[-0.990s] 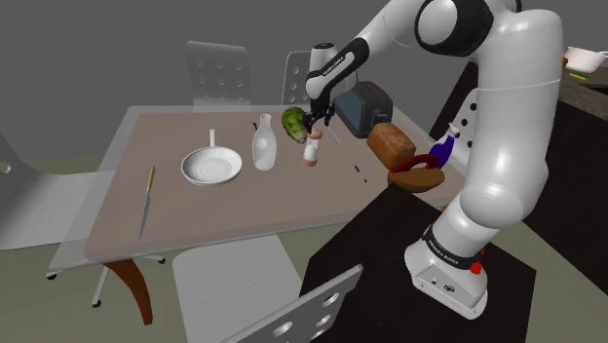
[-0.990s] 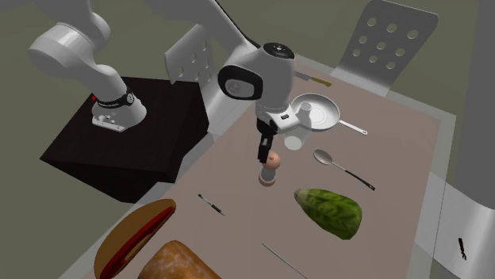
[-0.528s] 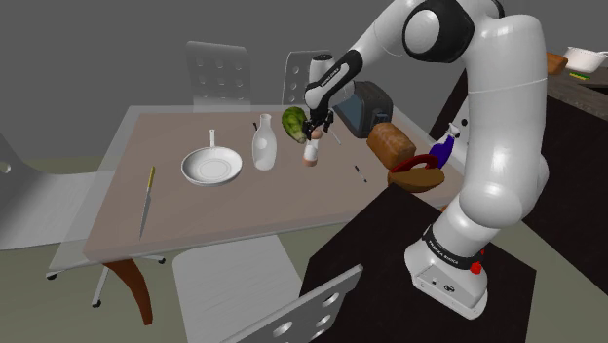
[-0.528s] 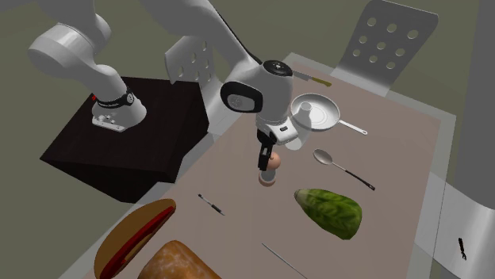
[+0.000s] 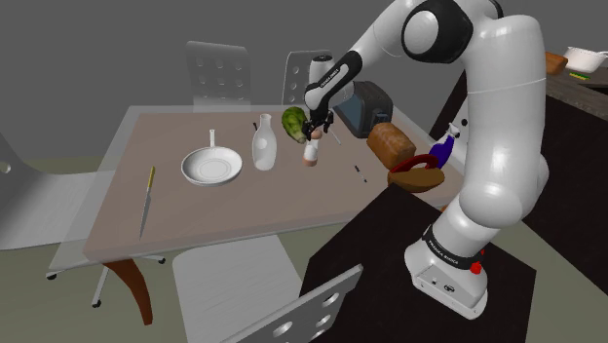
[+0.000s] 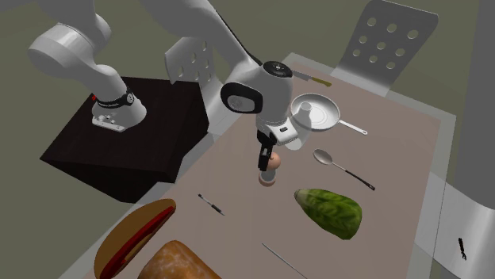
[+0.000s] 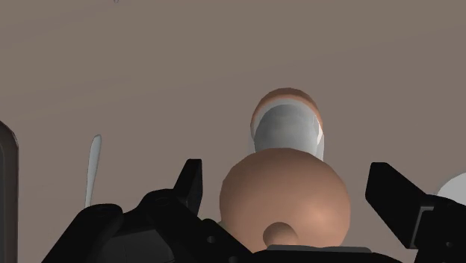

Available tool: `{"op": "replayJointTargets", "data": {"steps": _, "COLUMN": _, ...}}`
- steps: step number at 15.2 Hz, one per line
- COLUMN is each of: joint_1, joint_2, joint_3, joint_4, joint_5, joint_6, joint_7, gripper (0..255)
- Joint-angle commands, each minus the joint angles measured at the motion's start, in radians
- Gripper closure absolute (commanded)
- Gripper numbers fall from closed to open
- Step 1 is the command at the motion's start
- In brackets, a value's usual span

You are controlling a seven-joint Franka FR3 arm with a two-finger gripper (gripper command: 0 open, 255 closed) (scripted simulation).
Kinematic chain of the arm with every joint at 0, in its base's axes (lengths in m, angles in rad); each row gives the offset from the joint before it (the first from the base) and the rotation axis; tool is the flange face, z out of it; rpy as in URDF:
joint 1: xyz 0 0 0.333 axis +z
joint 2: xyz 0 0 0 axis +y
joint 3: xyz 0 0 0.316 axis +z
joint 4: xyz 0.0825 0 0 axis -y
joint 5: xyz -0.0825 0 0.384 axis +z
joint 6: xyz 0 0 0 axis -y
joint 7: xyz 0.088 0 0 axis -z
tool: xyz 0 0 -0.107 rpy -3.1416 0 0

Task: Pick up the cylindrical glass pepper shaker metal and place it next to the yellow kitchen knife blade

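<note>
The pepper shaker (image 5: 311, 154), a pale cylinder with a round salmon-coloured top and base, stands upright on the brown table (image 5: 224, 209) near the middle of its width. It also appears beside the spoon (image 6: 270, 173). My gripper (image 5: 314, 133) hangs straight over it, lowered around its top (image 6: 268, 159). In the wrist view the gripper (image 7: 285, 179) is open: one black finger (image 7: 190, 179) stands on each side of the shaker's round top (image 7: 287, 205), with small gaps. The yellow-handled knife (image 5: 147, 200) lies far off, near the table's edge at the shoulder view's left (image 6: 311, 78).
A white frying pan (image 5: 211, 167) and a whitish bottle (image 5: 263, 143) stand between the shaker and the knife. A green melon (image 5: 294, 122), toaster (image 5: 370, 105), bread loaf (image 5: 391, 143) and a spoon (image 6: 341, 165) lie around the shaker. Chairs (image 5: 219, 68) ring the table.
Over the last second the gripper has come down over the shaker's top, fingers still apart. Almost nothing has moved in the last half second.
</note>
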Motion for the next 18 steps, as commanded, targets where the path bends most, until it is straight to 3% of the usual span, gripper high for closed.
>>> {"op": "replayJointTargets", "data": {"steps": 1, "joint_1": 0.0, "joint_2": 0.0, "joint_3": 0.0, "joint_4": 0.0, "joint_5": 0.0, "joint_6": 0.0, "joint_7": 0.0, "gripper": 255}}
{"op": "replayJointTargets", "data": {"steps": 10, "joint_1": 0.0, "joint_2": 0.0, "joint_3": 0.0, "joint_4": 0.0, "joint_5": 0.0, "joint_6": 0.0, "joint_7": 0.0, "gripper": 255}}
{"op": "replayJointTargets", "data": {"steps": 18, "joint_1": 0.004, "joint_2": -0.079, "joint_3": -0.003, "joint_4": -0.002, "joint_5": -0.001, "joint_6": -0.076, "joint_7": -0.011, "gripper": 255}}
